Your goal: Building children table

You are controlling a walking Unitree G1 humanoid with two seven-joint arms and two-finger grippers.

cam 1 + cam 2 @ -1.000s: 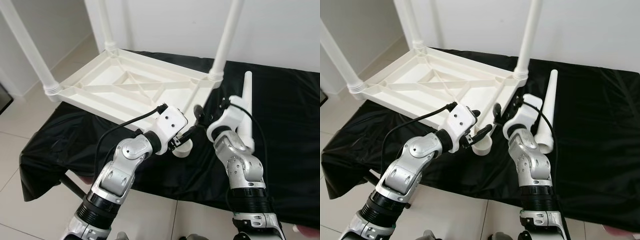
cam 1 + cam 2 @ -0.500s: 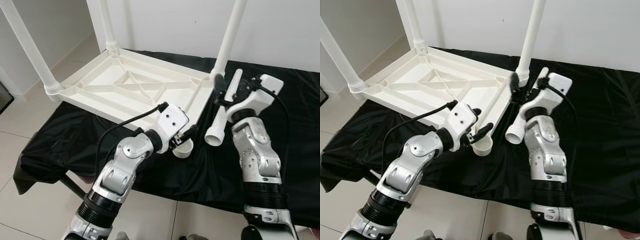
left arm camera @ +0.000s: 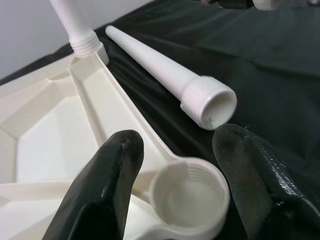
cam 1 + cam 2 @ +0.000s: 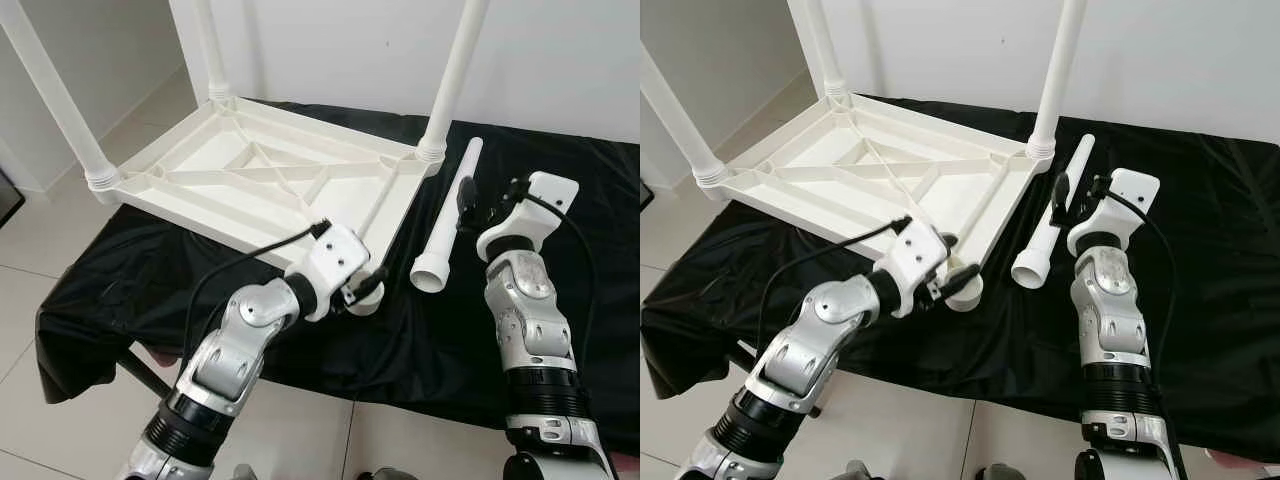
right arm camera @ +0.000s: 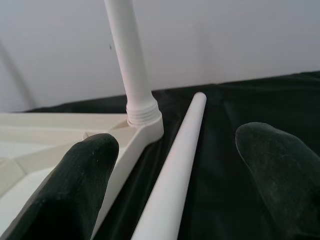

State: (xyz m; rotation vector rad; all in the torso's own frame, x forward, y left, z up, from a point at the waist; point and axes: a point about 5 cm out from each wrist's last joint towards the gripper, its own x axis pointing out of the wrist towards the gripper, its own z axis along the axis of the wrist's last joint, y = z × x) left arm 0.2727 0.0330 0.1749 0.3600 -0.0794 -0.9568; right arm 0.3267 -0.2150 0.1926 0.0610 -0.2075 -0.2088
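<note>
On black cloth (image 4: pixel 120 270), left tool (image 3: pixel 175 190) straddles empty leg socket (image 3: pixel 187 197), fingers apart.

Black cloth (image 4: pixel 560 330) (creased, draped over the edge), pale floor tiles (image 4: pixel 60 420), white wall (image 4: pixel 560 60).

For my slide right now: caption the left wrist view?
Open left pincer straddling the tabletop's empty leg socket, loose leg beyond.
</note>
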